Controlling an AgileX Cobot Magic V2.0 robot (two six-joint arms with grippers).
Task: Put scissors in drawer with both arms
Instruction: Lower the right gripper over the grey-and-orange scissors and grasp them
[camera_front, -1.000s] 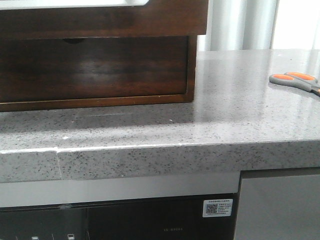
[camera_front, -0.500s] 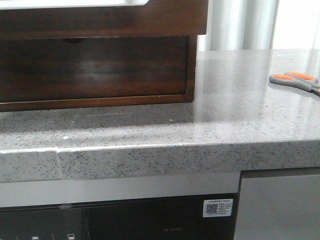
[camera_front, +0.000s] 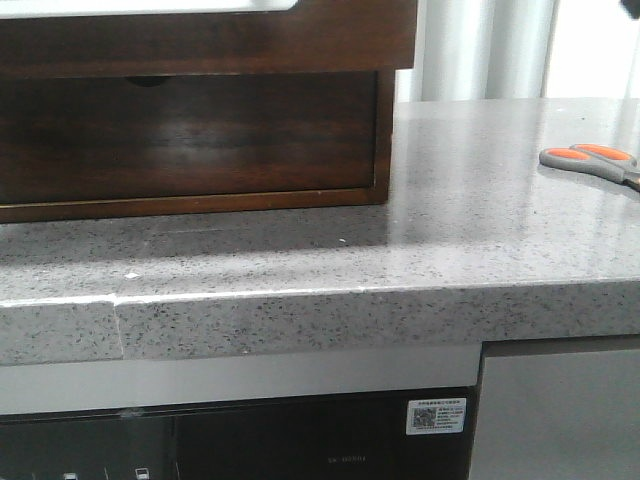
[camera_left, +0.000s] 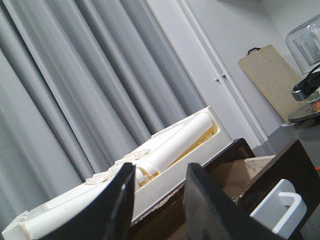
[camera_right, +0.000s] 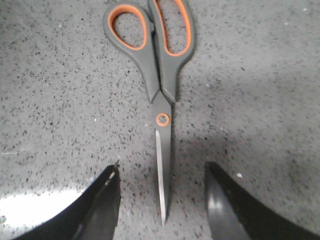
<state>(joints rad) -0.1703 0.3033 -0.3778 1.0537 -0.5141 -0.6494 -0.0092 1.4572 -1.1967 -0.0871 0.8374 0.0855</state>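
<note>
Sitting on the grey stone counter (camera_front: 470, 200), the drawer (camera_front: 190, 135) is showing no scissors inside as far as the front view tells. Nothing is done yet. The scissors (camera_right: 161, 95) are lying flat, well apart to its right. The right gripper (camera_right: 162, 200) is hovering spread above their blades; the left gripper (camera_left: 159, 200) is waiting, fingers apart, empty.

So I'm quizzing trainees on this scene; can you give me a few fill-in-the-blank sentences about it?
1. The scissors lie on the speckled grey ____.
2. The finger loops are lined in ____.
3. The scissors' blades are ____.
4. The right gripper has its jaws ____, one on either side of the blade tip.

Missing words: countertop; orange; closed; open
</note>
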